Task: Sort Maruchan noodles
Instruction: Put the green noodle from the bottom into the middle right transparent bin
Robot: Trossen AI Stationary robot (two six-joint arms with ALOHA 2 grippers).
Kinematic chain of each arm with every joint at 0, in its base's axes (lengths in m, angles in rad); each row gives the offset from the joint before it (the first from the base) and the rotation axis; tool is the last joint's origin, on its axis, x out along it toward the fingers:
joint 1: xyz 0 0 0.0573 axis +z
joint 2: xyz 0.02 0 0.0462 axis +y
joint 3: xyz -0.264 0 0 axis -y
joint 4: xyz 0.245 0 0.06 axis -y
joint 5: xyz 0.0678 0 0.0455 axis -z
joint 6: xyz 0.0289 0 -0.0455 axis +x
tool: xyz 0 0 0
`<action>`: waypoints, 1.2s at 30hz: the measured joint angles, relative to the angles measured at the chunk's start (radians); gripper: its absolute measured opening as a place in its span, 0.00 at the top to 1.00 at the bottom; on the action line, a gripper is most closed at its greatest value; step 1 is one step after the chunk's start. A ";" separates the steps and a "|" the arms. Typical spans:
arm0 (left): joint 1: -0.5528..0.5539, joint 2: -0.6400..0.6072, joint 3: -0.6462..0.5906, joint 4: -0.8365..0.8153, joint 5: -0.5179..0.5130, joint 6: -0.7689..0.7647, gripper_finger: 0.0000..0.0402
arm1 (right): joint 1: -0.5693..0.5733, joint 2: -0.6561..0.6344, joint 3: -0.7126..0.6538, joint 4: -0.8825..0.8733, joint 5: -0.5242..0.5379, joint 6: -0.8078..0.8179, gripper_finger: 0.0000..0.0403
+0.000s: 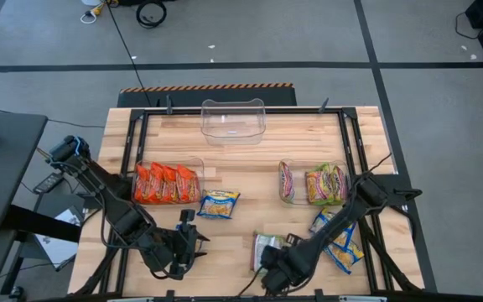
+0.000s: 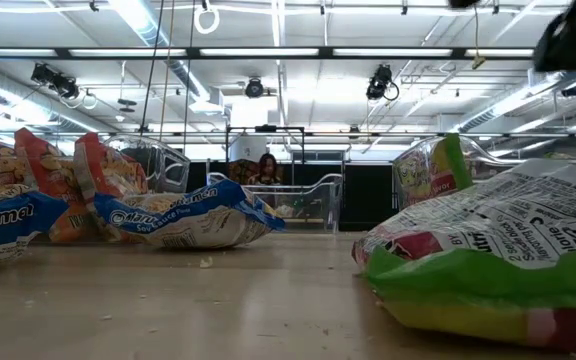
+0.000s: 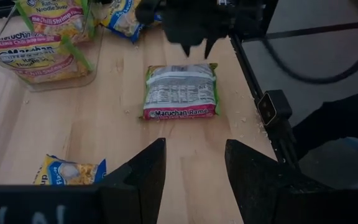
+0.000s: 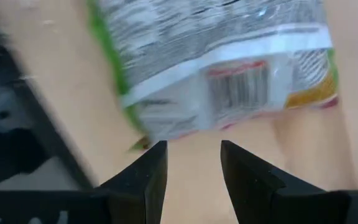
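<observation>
At the near edge of the table, the right gripper (image 1: 272, 275) is hovering just beside a silver-white and green packet (image 1: 266, 247) lying flat on the bare wood, its fingers parted and holding nothing; the right wrist view shows that packet (image 4: 222, 62) filling the frame beyond the open jaws. To its left, the left gripper (image 1: 188, 243) is waiting near the same edge, fingers likewise spread and empty, facing across toward the green packet (image 3: 180, 91).

A little farther in, one blue-and-yellow packet (image 1: 219, 204) is lying loose near the table's middle, and more blue-and-yellow packets (image 1: 339, 235) are sitting unsorted under the right arm. Beyond these, the left bin (image 1: 198, 162) is holding a row of orange-red packets (image 1: 166, 184), and the right bin (image 1: 285, 164) is holding green-and-pink ones (image 1: 313, 184). At the far edge, a third clear bin (image 1: 233, 119) is standing with nothing visible inside.

The sorting looks roughly half done: the orange-red packets appear finished, the green ones nearly so, and the blue-and-yellow ones probably remain for the far bin.
</observation>
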 joint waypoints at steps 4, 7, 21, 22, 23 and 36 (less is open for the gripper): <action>0.000 0.000 0.000 0.000 0.000 -0.004 0.58 | -0.027 0.001 -0.078 0.054 0.085 -0.103 0.61; -0.004 0.000 0.000 -0.003 0.004 -0.019 0.58 | -0.069 -0.004 -0.110 0.026 0.155 -0.225 0.61; -0.082 -0.006 0.000 -0.097 -0.002 -0.087 0.58 | -0.068 -0.002 0.155 0.049 0.435 -0.435 0.61; -0.087 -0.006 0.000 -0.101 -0.006 -0.086 0.58 | -0.056 0.007 0.143 0.126 0.489 -0.476 0.61; -0.092 -0.006 0.000 -0.109 -0.007 -0.086 0.58 | -0.046 0.016 0.129 0.183 0.541 -0.512 0.61; -0.163 -0.007 0.000 -0.190 -0.008 -0.087 0.58 | -0.024 0.225 0.113 0.153 0.733 -0.494 0.60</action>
